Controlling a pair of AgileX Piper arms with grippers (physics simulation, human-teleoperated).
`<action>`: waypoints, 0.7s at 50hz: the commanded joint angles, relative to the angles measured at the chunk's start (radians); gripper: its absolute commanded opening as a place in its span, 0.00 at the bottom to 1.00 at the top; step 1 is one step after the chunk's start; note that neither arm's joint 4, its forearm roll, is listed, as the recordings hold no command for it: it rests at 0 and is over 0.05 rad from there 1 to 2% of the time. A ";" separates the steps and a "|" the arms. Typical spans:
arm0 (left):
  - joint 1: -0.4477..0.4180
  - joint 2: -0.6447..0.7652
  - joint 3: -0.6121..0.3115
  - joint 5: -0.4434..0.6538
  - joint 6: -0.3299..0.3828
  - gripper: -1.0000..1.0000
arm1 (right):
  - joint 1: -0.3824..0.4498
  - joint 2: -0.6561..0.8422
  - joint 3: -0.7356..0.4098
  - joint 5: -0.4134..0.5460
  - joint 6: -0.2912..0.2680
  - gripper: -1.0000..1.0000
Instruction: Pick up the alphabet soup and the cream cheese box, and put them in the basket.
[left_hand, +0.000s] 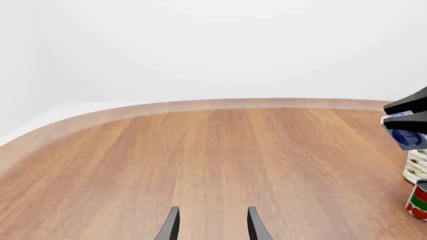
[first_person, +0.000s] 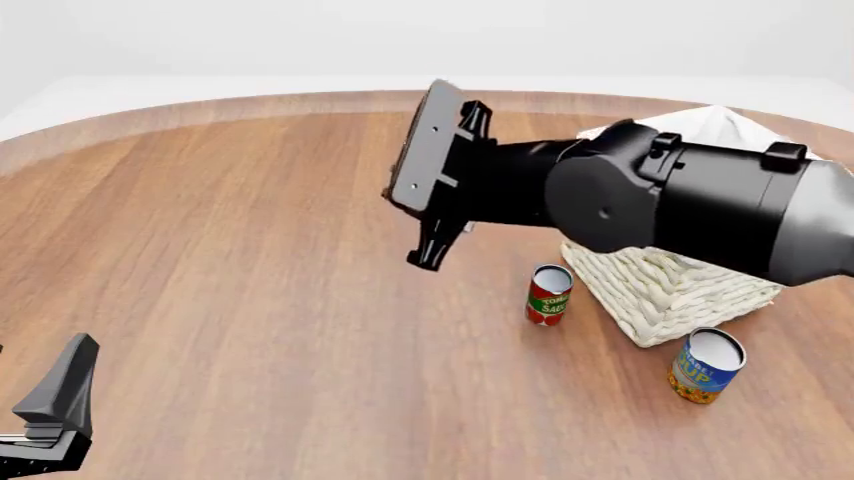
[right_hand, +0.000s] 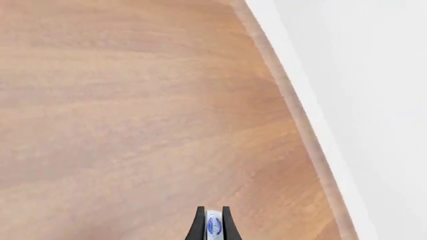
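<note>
Holding the cream cheese box (right_hand: 214, 226) pinched in the right hand (right_hand: 213, 222), I judged it needed carrying over the basket (first_person: 667, 285) before release; left hand (left_hand: 211, 225) sat wide, empty.

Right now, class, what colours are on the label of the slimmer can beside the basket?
Red and green, on the tomato sauce can; front view shows it best.

Most of the basket (first_person: 667, 285) is hidden behind the right arm (first_person: 694, 205) — the cream cheese box (right_hand: 215, 226) is cut off by the frame edge — only a sliver is seen
</note>
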 joint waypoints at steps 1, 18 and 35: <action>0.000 0.000 0.000 0.000 0.000 1.00 | 0.029 -0.083 0.018 -0.037 0.112 0.00; 0.000 0.000 0.000 0.000 0.000 1.00 | 0.022 -0.130 0.027 -0.077 0.188 0.00; 0.000 0.000 0.000 0.000 0.000 1.00 | 0.059 -0.214 0.060 -0.107 0.315 0.00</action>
